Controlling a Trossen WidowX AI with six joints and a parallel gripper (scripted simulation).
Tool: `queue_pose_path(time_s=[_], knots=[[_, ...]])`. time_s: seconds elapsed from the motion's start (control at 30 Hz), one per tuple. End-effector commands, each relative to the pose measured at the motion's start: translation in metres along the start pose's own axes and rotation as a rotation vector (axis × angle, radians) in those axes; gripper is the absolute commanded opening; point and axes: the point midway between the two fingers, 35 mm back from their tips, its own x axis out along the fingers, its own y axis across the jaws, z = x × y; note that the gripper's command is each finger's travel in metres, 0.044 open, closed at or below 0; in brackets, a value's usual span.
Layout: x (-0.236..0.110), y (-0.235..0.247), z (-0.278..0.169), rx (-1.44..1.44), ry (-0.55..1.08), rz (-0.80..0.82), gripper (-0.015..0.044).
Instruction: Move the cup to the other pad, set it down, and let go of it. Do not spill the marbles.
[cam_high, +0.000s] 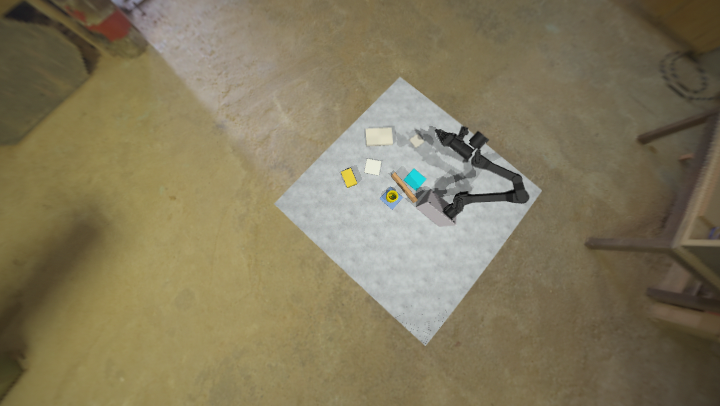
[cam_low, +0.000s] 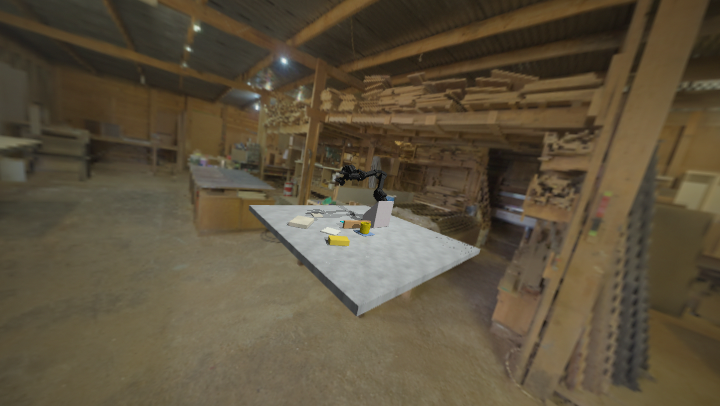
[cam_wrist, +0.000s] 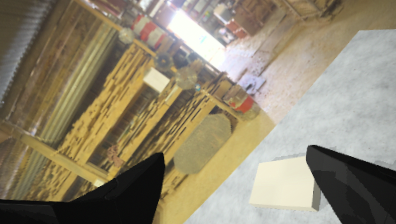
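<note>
A yellow cup (cam_high: 392, 196) (cam_low: 365, 227) stands upright on a blue pad (cam_high: 391, 205) (cam_low: 370, 234). Its inside looks dark in the top view; single marbles cannot be made out. A flat white square (cam_high: 373, 166) (cam_low: 330, 230) and a cyan square (cam_high: 414, 179) lie on the table, the cyan one mostly hidden in the exterior view. Which of them is the other pad is not certain. My gripper (cam_high: 437, 133) (cam_low: 336, 179) (cam_wrist: 235, 156) is open and empty, raised well above the table and away from the cup. The cup is out of the wrist view.
An orange-brown bar (cam_high: 403, 186) (cam_low: 352, 224) stands between the blue pad and the cyan square. A tall grey block (cam_high: 437, 210) (cam_low: 383, 214) is near the arm base. A yellow block (cam_high: 348, 177) (cam_low: 338, 241) and two cream blocks, one large (cam_high: 379, 136) (cam_low: 301, 221) (cam_wrist: 282, 184), one small (cam_high: 416, 140), also lie there.
</note>
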Motion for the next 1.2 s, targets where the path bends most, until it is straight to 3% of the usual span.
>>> queue_pose_path(time_s=[0.0, 0.1, 0.27, 0.5, 0.7, 1.03, 1.17], knots=[[0.001, 0.0, -0.001, 0.004, 0.006, -0.001, 0.0374], [0.012, 0.003, -0.021, 0.061, 0.091, -0.012, 0.0295], [0.04, 0.018, -0.1, 0.228, 0.399, -0.099, 0.0167], [0.05, 0.04, -0.205, 0.395, 0.757, -0.356, 0.0167], [0.033, 0.052, -0.282, 0.406, 0.939, -0.647, 0.0167], [-0.02, 0.057, -0.376, 0.205, 0.941, -1.086, 0.0167], [-0.035, 0.056, -0.393, 0.141, 0.886, -1.164, 0.0167]])
